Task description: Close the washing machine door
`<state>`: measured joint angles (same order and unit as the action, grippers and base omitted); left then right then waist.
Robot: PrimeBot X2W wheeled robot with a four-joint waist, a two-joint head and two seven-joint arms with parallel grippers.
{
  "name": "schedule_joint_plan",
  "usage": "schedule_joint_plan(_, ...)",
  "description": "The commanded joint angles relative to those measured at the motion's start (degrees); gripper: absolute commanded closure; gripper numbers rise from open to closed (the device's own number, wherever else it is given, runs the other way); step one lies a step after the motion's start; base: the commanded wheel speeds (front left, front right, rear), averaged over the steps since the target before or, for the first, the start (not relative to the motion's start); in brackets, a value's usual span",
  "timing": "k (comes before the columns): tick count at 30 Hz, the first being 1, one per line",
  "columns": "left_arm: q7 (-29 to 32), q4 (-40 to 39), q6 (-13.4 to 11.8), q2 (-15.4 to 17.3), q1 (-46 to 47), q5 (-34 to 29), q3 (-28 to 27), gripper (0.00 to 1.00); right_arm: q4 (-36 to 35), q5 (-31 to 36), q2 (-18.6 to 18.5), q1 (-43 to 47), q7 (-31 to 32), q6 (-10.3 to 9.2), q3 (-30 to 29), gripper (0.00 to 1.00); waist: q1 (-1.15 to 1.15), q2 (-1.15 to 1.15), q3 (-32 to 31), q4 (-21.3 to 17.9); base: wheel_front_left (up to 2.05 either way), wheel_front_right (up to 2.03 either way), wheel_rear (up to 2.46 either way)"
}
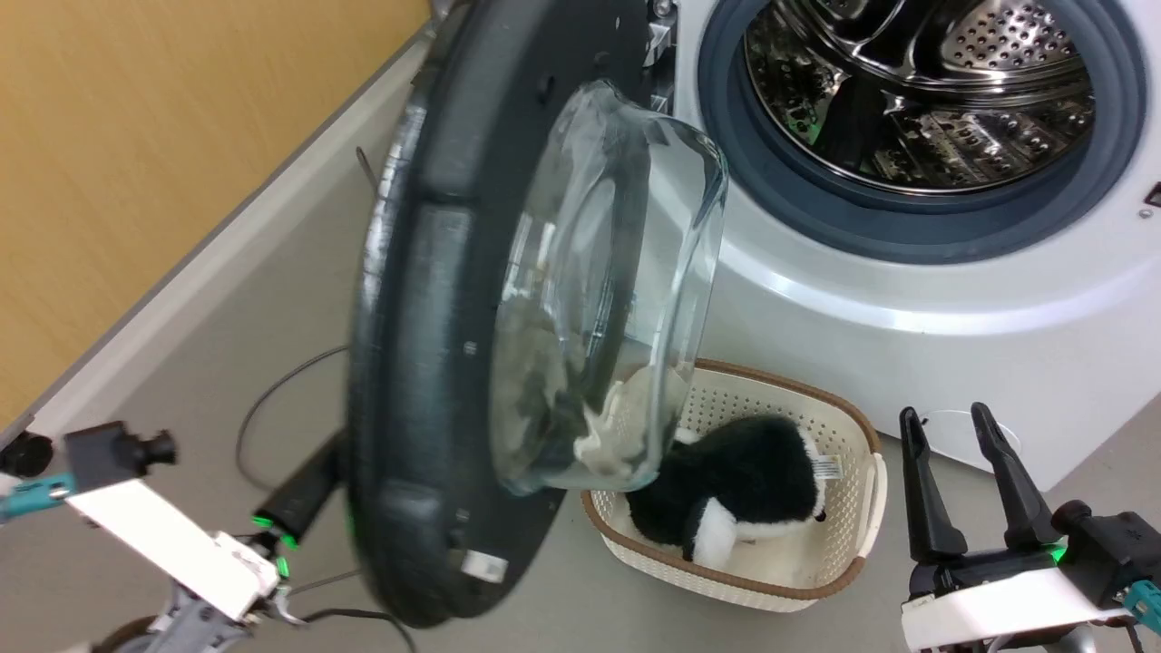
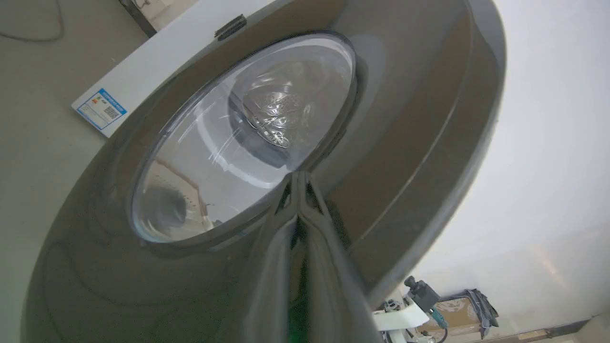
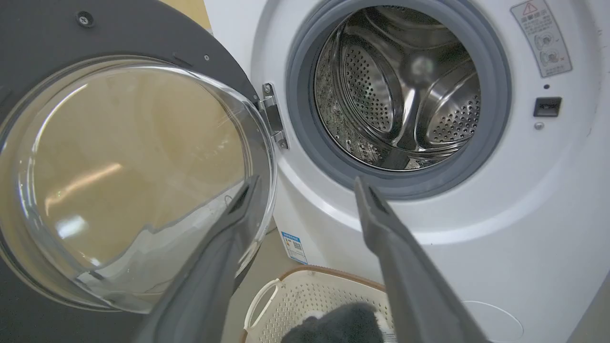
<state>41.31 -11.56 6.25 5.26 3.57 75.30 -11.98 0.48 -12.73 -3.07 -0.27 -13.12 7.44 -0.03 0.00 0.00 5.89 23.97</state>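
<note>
Left wrist view — left tool (image 2: 299, 178) closed, empty, at washing machine door (image 2: 405, 143), right tool (image 3: 306, 180) spread, empty, blue label (image 2: 101, 109) unreadable

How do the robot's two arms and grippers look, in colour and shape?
The right gripper and the left gripper each have two long, dark, tapering fingers. Each sits on a white wrist housing with small green lights. A black camera and a teal connector are mounted at each wrist.
</note>
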Motion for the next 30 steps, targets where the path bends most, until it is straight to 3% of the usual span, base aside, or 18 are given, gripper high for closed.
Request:
schedule_joint_plan(1, 0.86, -1.21, 0.54, -0.55, -0.89, 2.11, 1.08, 1.0, -0.21, -0.69, 0.17, -0.05, -0.54, 0.04, 0.13, 0.0, 0.0, 0.0, -0.08, -0.46, 0.0, 0.0, 0.0)
schedule_joint_plan(13, 0.66, -8.61, 1.24, -1.68, 0.85, 6.3, 15.04, 1.0, -0.76, -0.92, 0.19, -0.54, -1.88, 0.05, 0.08, 0.0, 0.0, 0.0, 0.9, -8.36, 0.0, 0.0, 0.0)
schedule_joint_plan(19, -6.68, -6.73, 1.24, -1.89, 4.13, 2.44, 22.14, 1.0, -0.99, -0.77, 0.19, -1.17, -1.88, 0.05, -0.15, 0.0, 0.0, 0.0, 1.73, -14.0, 0.0, 0.0, 0.0)
schedule_joint_plan(30, -23.08, 5.34, 1.24, -0.34, 13.55, -1.39, 35.18, 1.0, -1.56, -0.9, 0.19, -3.05, -1.88, 0.05, -0.32, 0.0, 0.0, 0.0, 3.99, -23.43, 0.0, 0.0, 0.0)
